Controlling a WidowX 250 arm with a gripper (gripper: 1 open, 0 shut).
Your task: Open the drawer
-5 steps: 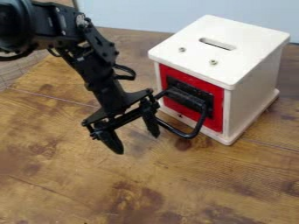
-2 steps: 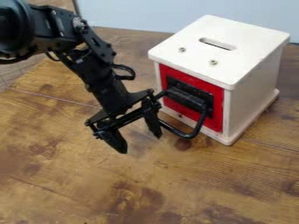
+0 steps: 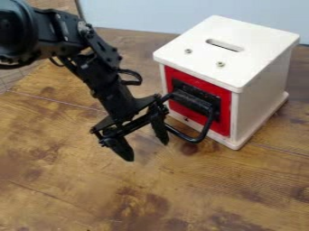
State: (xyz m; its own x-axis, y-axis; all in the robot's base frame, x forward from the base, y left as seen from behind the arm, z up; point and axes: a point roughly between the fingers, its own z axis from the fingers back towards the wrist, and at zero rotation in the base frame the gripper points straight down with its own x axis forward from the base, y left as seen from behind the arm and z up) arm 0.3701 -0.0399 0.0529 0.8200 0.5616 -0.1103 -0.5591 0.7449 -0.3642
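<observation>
The drawer (image 3: 196, 83) shows its red front with a black plate, set in a white cube box (image 3: 237, 54) at the right. Its big black loop handle (image 3: 197, 124) juts out toward the lower left, down near the tabletop. My gripper (image 3: 139, 136) hangs just left of that handle, pointing steeply down, open, with nothing between its fingers. One fingertip (image 3: 161, 137) stands close beside the handle's outer bend; I cannot tell whether they touch. The other fingertip (image 3: 123, 152) is farther left. The drawer looks flush with the box.
The box has a slot on top (image 3: 225, 43) and two small screws. The brown wooden table (image 3: 72, 189) stretches to the left and front. The black arm (image 3: 72, 45) reaches in from the upper left.
</observation>
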